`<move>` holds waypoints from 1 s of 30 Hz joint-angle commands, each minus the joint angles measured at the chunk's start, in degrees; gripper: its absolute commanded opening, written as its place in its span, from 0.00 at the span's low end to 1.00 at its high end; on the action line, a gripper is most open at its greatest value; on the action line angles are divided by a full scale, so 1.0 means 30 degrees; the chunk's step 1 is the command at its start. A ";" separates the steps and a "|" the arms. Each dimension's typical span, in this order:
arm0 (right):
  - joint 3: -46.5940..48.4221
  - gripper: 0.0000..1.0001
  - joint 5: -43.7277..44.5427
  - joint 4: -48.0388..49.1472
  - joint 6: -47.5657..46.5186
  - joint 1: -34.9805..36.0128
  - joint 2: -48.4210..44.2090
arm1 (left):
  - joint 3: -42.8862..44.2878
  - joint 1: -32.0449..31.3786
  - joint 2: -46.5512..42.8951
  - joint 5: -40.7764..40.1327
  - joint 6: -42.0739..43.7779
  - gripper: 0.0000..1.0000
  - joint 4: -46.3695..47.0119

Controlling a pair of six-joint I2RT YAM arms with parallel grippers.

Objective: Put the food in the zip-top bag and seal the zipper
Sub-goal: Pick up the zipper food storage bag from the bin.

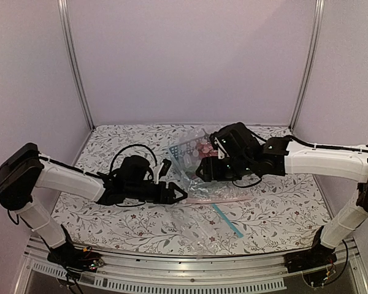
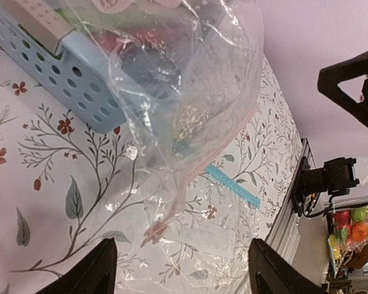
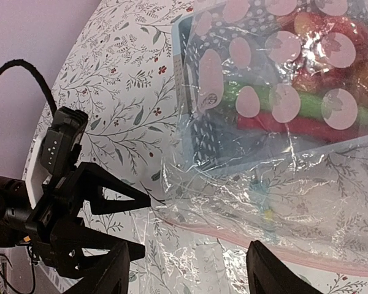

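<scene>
Left jaws: spread wide, clamping nothing; just ahead of them, between the tips, lies the crumpled clear zip-top bag point(image 2: 196, 92) on the floral counter point(image 2: 49, 202); pale pink zipper point(image 2: 183, 187) starts close before the tips and runs away up to the right; just right of that line, a teal-blue strip point(image 2: 233, 185) flat on the counter; farther ahead and to the left, a pale blue perforated basket point(image 2: 61, 70), with the bag's plastic draped against its corner.

Right jaws: also apart, gripping nothing, hanging above the bag; just beyond the tips, the zipper crosses from left to right over wrinkled plastic; farther ahead sits the basket, seen through clear film; inside it, nearest first, a red chili point(image 3: 276, 125), then a green vegetable point(image 3: 267, 97) lying alongside, then red-yellow round fruits point(image 3: 310, 30) at the far end; cannot tell whether any of this food sits inside the bag or only under it; off to the left of these jaws, low over the counter, the left jaws pointing toward the bag.
</scene>
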 commanded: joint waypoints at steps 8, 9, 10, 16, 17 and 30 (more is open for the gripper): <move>-0.0735 0.67 0.1589 -0.0816 0.0030 0.0095 -0.2034 | 0.1145 0.1329 0.2101 0.1704 -0.0078 0.68 0.2185; -0.0752 0.67 0.1615 -0.0841 0.0023 0.0109 -0.2120 | 0.1250 0.1398 0.2274 0.1861 -0.0094 0.67 0.2120; -0.0765 0.67 0.1658 -0.0866 -0.0019 0.0110 -0.2176 | 0.1380 0.1455 0.2435 0.2034 -0.0081 0.67 0.2036; -0.0821 0.68 0.1697 -0.0965 -0.0040 0.0082 -0.2427 | 0.2210 0.1612 0.3447 0.2898 0.0222 0.63 0.1700; -0.0847 0.67 0.1712 -0.0962 -0.0009 0.0107 -0.2451 | 0.2291 0.1646 0.3526 0.3035 0.0226 0.61 0.1755; -0.1064 0.68 0.2013 -0.1113 -0.0006 0.0105 -0.2676 | 0.2679 0.1651 0.4096 0.3830 -0.0248 0.37 0.1897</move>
